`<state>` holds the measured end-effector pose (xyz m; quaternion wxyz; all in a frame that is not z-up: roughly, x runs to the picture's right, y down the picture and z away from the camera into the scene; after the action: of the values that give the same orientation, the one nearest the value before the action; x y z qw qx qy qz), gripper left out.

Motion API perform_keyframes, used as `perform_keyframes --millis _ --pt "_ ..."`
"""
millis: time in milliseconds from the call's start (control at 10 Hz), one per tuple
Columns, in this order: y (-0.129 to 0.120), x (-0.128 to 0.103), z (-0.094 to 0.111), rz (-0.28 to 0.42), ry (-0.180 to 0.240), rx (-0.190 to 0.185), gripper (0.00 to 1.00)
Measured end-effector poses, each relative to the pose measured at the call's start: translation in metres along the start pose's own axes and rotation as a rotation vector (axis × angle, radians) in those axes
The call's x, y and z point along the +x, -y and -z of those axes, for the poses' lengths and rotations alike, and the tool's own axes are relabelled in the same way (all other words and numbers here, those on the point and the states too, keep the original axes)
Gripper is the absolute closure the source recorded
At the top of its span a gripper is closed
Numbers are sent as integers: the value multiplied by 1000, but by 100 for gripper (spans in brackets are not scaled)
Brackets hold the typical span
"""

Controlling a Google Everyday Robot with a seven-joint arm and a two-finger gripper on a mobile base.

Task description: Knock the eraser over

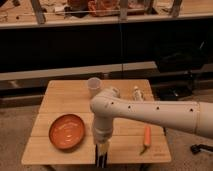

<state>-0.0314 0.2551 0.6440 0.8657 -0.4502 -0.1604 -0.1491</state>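
A small pale object (136, 92), which may be the eraser, stands at the back right of the wooden table (125, 137). My white arm (150, 111) comes in from the right and bends down over the table's middle. My gripper (102, 156) hangs at the table's front edge, just right of the orange plate. It is well apart from the pale object, nearer and to the left of it. I see nothing held in it.
An orange plate (67, 131) lies at the front left. A white cup (94, 86) stands at the back middle. A carrot (146, 136) lies at the front right. Dark shelving with clutter runs behind the table.
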Motion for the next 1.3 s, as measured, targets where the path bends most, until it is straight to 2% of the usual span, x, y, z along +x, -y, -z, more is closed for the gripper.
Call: perform_keyframes --millis 100,500,600,700,900,1000,1200,1300 --pt "0 -1 1 -3 3 -3 65" --pt "-1 -4 3 -13 12 -17 27" --pt "-2 -5 4 -16 15 -19 24" --pt "-2 -5 5 -19 18 -21 26" --pt "-3 -7 5 -28 22 -26 36" --pt "-3 -7 6 -30 24 -28 34" --pt "-3 -9 6 -31 22 -27 21" --pt "-4 -11 6 -30 21 -28 20"
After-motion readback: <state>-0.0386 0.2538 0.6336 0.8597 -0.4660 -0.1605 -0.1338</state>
